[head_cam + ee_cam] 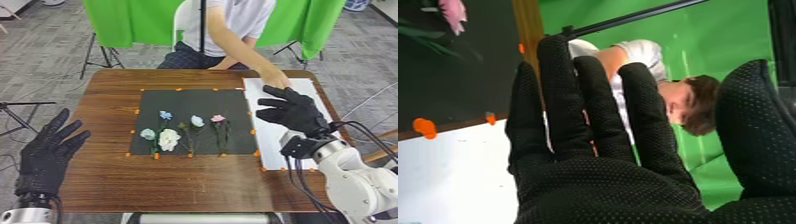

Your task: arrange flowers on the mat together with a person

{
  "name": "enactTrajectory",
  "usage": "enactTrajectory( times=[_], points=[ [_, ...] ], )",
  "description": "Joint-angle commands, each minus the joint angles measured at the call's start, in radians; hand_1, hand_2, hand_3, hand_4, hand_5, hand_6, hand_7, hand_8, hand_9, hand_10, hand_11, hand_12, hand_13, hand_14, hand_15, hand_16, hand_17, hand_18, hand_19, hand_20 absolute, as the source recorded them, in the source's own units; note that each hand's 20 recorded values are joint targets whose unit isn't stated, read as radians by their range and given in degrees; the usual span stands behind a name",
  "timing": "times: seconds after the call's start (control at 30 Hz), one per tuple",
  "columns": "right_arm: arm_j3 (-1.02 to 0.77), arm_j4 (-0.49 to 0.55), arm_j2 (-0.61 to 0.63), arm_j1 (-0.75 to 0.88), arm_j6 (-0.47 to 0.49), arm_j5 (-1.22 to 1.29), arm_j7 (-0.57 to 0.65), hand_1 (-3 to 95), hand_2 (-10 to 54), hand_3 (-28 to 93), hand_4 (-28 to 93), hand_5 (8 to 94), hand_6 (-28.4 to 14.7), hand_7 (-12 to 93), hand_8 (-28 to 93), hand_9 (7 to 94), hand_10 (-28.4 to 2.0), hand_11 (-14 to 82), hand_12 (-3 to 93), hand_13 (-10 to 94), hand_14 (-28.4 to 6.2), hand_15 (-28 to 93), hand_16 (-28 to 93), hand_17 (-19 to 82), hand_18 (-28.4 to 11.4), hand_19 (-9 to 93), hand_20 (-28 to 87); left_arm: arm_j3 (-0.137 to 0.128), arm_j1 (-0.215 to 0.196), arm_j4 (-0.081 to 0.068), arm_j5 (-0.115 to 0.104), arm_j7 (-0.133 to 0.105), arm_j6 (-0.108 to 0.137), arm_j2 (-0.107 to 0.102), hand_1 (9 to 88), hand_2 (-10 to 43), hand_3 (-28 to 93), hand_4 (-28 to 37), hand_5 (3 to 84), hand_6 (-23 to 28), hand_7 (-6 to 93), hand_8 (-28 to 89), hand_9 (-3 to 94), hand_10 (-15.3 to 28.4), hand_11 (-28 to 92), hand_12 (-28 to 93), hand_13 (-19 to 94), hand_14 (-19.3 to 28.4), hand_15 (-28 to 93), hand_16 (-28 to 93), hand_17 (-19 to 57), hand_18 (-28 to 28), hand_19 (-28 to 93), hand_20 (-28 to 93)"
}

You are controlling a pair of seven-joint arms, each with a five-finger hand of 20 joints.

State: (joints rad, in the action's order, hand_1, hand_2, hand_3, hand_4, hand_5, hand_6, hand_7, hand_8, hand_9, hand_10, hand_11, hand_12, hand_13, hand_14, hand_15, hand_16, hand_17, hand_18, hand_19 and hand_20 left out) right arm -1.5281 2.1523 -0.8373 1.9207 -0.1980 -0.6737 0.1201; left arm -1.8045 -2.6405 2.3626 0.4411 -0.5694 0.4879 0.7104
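On the dark mat (191, 102) lie several flowers in the head view: a blue one (165, 115), a pale one (147, 134), a large white one (168, 140), a light-blue one (197, 121) and a pink one (218, 118), stems toward the robot. My right hand (293, 112) is over the white sheet, right of the mat, fingers extended. In the right wrist view that hand (602, 185) is open and empty, with a pink flower (453, 14) beyond it. My left hand (44, 157) is open left of the mat. A person's hand (275, 79) reaches close to my right fingertips; its grip is unclear.
The white sheet (306, 87) lies beside the mat on the brown table (178, 185). Orange markers line the mat and sheet. The person sits across the table before a green curtain (138, 20). Dark stands rise beyond the table edge.
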Motion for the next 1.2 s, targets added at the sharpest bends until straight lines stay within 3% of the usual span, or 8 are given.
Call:
enactTrajectory(
  times=[0.03, 0.27, 0.37, 0.53, 0.73, 0.93, 1.13, 1.2],
  points=[
    [-0.008, -0.002, -0.005, 0.018, 0.019, 0.010, -0.003, 24.5, 4.2, 75, -24, 46.9, -1.9, 14, -11, 48.1, -18.7, 13.7, 15.3, 43, -18.6, 44, 10, 12, -22.2, 58, 12, 0.004, -0.004, -0.004, 0.014, 0.020, -0.002, 0.020, 17.4, 8.0, 75, -28.3, 29.9, 4.0, 9.9, -8, 28.5, 14.3, 17, 13, 21, 21.2, 42, -4, -9.9, 18.1, 36, 16],
    [0.004, -0.004, 0.000, 0.010, 0.022, 0.017, -0.007, 23.7, 4.4, 74, -25, 47.1, -1.9, 14, -12, 48.1, -18.7, 13.9, 15.4, 43, -18.4, 45, 10, 11, -22.4, 57, 12, 0.011, -0.007, -0.004, 0.009, 0.005, 0.002, 0.019, 17.6, 8.1, 75, -28.3, 29.9, 4.0, 10.0, -8, 28.5, 14.3, 17, 13, 21, 21.2, 42, -4, -9.9, 18.0, 36, 16],
    [0.003, -0.001, 0.000, 0.016, 0.016, 0.015, -0.008, 23.7, 4.5, 74, -25, 47.1, -1.9, 14, -11, 48.2, -18.7, 13.9, 15.4, 43, -18.5, 45, 10, 11, -22.4, 57, 12, 0.007, 0.000, -0.005, 0.021, 0.023, -0.005, 0.027, 17.6, 8.2, 75, -28.3, 29.9, 4.1, 10.1, -8, 28.5, 14.3, 17, 13, 21, 21.2, 42, -4, -9.9, 17.9, 36, 16],
    [0.018, -0.006, 0.007, 0.002, 0.017, 0.019, -0.014, 23.7, 4.5, 74, -25, 47.3, -1.9, 14, -12, 48.3, -18.7, 13.9, 15.4, 43, -18.5, 45, 10, 11, -22.5, 57, 12, 0.010, 0.001, -0.007, 0.013, 0.012, -0.001, 0.017, 17.7, 8.2, 75, -28.3, 30.0, 4.1, 10.1, -8, 28.6, 14.4, 17, 13, 21, 21.3, 43, -4, -9.9, 17.7, 36, 16],
    [0.026, -0.008, 0.012, -0.013, 0.017, 0.022, -0.015, 23.4, 4.5, 74, -25, 47.3, -1.9, 14, -12, 48.3, -18.8, 14.0, 15.4, 43, -18.4, 45, 10, 11, -22.6, 57, 12, 0.018, 0.016, -0.010, 0.027, 0.024, -0.012, 0.030, 17.8, 8.3, 74, -28.3, 30.0, 4.2, 10.2, -8, 28.7, 14.4, 17, 13, 21, 21.5, 43, -4, -9.9, 17.7, 36, 16],
    [0.038, -0.012, 0.019, -0.028, 0.020, 0.024, -0.020, 23.6, 4.5, 74, -25, 47.4, -1.9, 14, -12, 48.4, -18.7, 14.0, 15.3, 43, -18.5, 45, 10, 11, -22.6, 57, 12, 0.018, 0.020, -0.013, 0.014, 0.007, -0.005, 0.012, 17.7, 8.3, 75, -28.3, 30.0, 4.2, 10.0, -8, 28.7, 14.4, 17, 13, 20, 21.6, 43, -4, -10.0, 17.7, 36, 16],
    [0.041, -0.012, 0.016, -0.027, 0.026, 0.022, -0.013, 23.6, 4.6, 73, -25, 47.3, -1.8, 14, -12, 48.4, -18.8, 14.1, 15.4, 43, -18.5, 45, 10, 11, -22.6, 57, 13, 0.025, 0.041, -0.016, 0.042, 0.042, -0.018, 0.041, 17.7, 8.3, 75, -28.3, 30.0, 4.1, 10.1, -8, 28.7, 14.3, 17, 13, 20, 21.6, 43, -4, -9.9, 17.6, 36, 16],
    [0.037, -0.011, 0.017, -0.020, 0.030, 0.023, -0.012, 23.5, 4.6, 74, -25, 47.4, -1.8, 14, -12, 48.4, -18.8, 14.1, 15.4, 43, -18.4, 45, 10, 11, -22.6, 57, 13, 0.027, 0.038, -0.015, 0.041, 0.040, -0.017, 0.039, 17.6, 8.3, 75, -28.3, 30.0, 4.1, 10.1, -8, 28.6, 14.4, 17, 13, 20, 21.6, 43, -4, -9.9, 17.6, 36, 16]
  ],
)
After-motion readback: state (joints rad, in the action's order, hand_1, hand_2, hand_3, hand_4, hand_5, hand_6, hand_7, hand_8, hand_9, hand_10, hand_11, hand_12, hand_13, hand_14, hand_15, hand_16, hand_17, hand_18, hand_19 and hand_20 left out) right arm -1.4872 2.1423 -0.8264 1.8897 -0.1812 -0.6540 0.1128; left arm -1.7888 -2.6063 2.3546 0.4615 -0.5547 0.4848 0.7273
